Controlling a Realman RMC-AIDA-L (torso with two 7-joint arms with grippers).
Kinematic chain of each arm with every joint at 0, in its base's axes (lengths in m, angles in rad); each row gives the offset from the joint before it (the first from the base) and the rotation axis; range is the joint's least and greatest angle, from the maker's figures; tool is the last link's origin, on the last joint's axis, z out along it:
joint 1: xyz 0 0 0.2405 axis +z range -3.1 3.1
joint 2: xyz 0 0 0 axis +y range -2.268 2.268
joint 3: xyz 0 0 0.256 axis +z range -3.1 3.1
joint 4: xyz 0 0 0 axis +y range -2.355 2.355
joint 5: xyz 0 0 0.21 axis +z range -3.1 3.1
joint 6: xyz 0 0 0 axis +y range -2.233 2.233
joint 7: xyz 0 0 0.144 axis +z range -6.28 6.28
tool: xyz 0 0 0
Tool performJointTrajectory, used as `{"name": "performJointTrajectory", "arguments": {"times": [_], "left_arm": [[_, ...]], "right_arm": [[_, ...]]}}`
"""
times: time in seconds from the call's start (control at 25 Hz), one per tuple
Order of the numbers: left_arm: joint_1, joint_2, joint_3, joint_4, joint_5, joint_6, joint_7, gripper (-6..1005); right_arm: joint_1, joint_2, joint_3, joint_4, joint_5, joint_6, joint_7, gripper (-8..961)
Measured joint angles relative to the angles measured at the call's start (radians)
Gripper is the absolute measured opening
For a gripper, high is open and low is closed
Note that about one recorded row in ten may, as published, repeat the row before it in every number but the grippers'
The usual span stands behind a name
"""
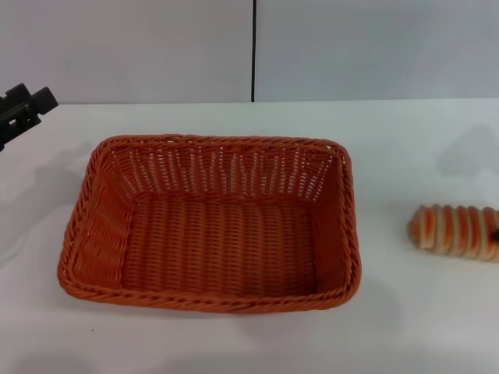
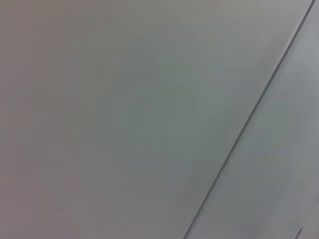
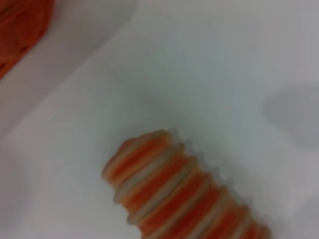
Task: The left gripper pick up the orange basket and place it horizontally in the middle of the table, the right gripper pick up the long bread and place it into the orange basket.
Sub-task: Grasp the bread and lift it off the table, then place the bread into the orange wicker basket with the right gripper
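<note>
The orange basket [image 1: 210,226] sits flat and lengthwise across the middle of the white table [image 1: 405,327], with nothing inside it. My left gripper [image 1: 25,107] hangs at the far left, away from the basket and holding nothing. The long bread [image 1: 454,230], tan with orange-brown ridges, lies to the right of the basket, near the picture's edge. A black tip of my right gripper [image 1: 494,232] shows at the bread's right end. The right wrist view looks close onto the long bread [image 3: 179,194], with a corner of the orange basket [image 3: 20,30] beyond it.
A grey wall with a dark vertical seam [image 1: 253,51] stands behind the table. The left wrist view shows only the plain wall and the seam [image 2: 249,119]. Bare tabletop lies between the basket and the bread.
</note>
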State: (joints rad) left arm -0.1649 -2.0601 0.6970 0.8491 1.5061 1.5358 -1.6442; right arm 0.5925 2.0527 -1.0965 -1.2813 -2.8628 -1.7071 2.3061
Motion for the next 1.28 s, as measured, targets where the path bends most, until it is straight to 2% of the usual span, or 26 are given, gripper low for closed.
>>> {"name": "performJointTrajectory", "arguments": {"times": [0.16, 0.36, 0.52, 0.64, 0.92, 1.12, 1.16, 1.28], "left_arm": [[-0.009, -0.001, 0.0, -0.013, 0.0, 0.0, 0.0, 739], [-0.023, -0.001, -0.001, -0.032, 0.0, 0.0, -0.001, 739], [-0.034, 0.0, -0.002, -0.043, 0.0, 0.0, -0.002, 738], [-0.037, 0.0, -0.002, -0.044, 0.0, 0.0, -0.003, 738], [-0.039, 0.0, -0.002, -0.053, 0.0, -0.001, -0.005, 737], [-0.039, 0.0, -0.002, -0.055, 0.0, 0.0, -0.005, 737], [-0.039, 0.0, -0.002, -0.055, 0.0, 0.001, -0.005, 737], [-0.039, 0.0, -0.003, -0.064, -0.001, 0.006, -0.005, 736]], "right_arm": [[-0.001, 0.003, -0.005, 0.07, 0.001, 0.084, -0.011, 494], [-0.02, 0.016, -0.005, 0.075, 0.008, 0.145, -0.021, 448], [-0.028, 0.018, 0.007, 0.067, 0.032, 0.158, -0.026, 412], [-0.043, 0.018, 0.014, 0.016, 0.057, 0.142, -0.028, 384], [-0.095, 0.019, 0.016, -0.195, 0.171, 0.05, -0.025, 326], [-0.101, 0.021, 0.017, -0.311, 0.222, 0.006, -0.009, 287], [-0.102, 0.022, 0.016, -0.367, 0.239, -0.005, 0.0, 277], [-0.101, 0.022, 0.011, -0.412, 0.261, -0.013, 0.007, 253]]}}
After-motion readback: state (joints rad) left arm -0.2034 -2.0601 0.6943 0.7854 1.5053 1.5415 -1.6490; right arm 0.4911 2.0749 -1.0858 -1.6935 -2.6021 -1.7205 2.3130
